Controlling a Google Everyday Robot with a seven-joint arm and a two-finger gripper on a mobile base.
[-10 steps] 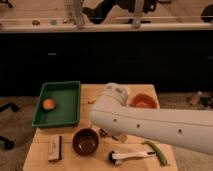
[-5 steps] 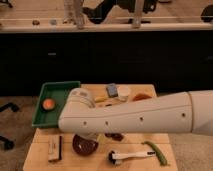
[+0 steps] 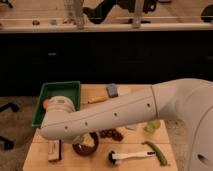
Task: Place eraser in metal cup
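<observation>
The gripper (image 3: 87, 140) shows only as a pale shape under the left end of the white arm (image 3: 115, 115). It hangs over a dark bowl (image 3: 79, 149) with its jaws spread wide and nothing between them. Just beside it, toward the picture's left, the eraser (image 3: 54, 150) lies flat on the wooden table (image 3: 95, 164), apart from the fingers. In front of the gripper and to its right lies a white-handled brush (image 3: 131, 156), and farther right a green pod (image 3: 156, 151) and a light green cup (image 3: 152, 126). Behind the gripper a green tray (image 3: 61, 84) holds a small orange thing (image 3: 46, 104). A blue-grey sponge (image 3: 112, 90) sits behind the arm, well back from the gripper. Beyond the table a wall of dark cabinets (image 3: 125, 55) carries a pale counter (image 3: 150, 25), and black chair legs (image 3: 7, 107) stand on the grey floor at the left. Since half a second ago the arm's end has dropped lower and nearer the table's front edge, now crossing the bowl. The eraser, the brush and the sponge lie where they were.
</observation>
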